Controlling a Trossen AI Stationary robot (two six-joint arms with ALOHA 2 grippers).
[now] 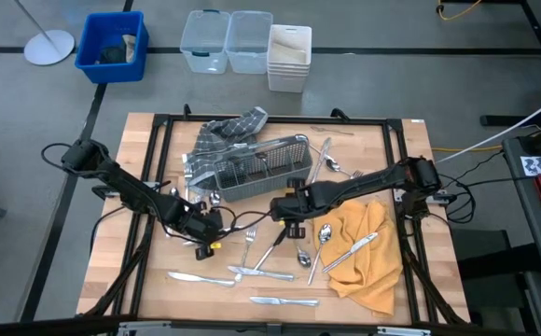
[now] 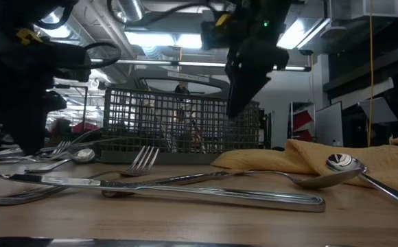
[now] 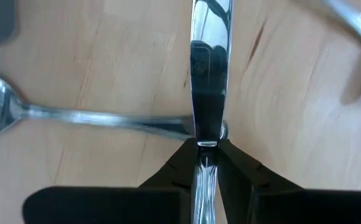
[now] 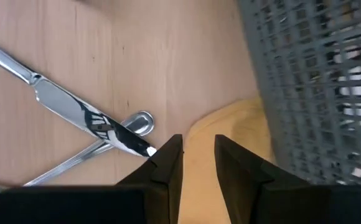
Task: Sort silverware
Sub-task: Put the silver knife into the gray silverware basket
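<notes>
You are looking down on a pale wooden table (image 1: 392,159) framed by black rails. A mustard-yellow cloth (image 1: 368,257) lies on its right half, with a spoon and a knife on it. Behind the centre sits the grey wire-mesh caddy (image 1: 252,170), partly on a grey checked cloth (image 1: 224,131). The shiny silver silverware (image 1: 280,252) is scattered in front of and beside the caddy: knives near the front edge, forks and spoons in the middle, a few more just right of the caddy.

The left gripper (image 1: 205,229) is low over the table, left of centre. In its wrist view the dark fingers (image 3: 168,171) are clamped on a flat silver knife (image 3: 206,81), which runs straight out between them and crosses over a spoon handle (image 3: 106,118).

The right gripper (image 1: 289,210) hangs just in front of the caddy. Its fingers (image 4: 168,158) stand slightly apart, holding nothing; a knife (image 4: 81,115) lies just beside one fingertip.
</notes>
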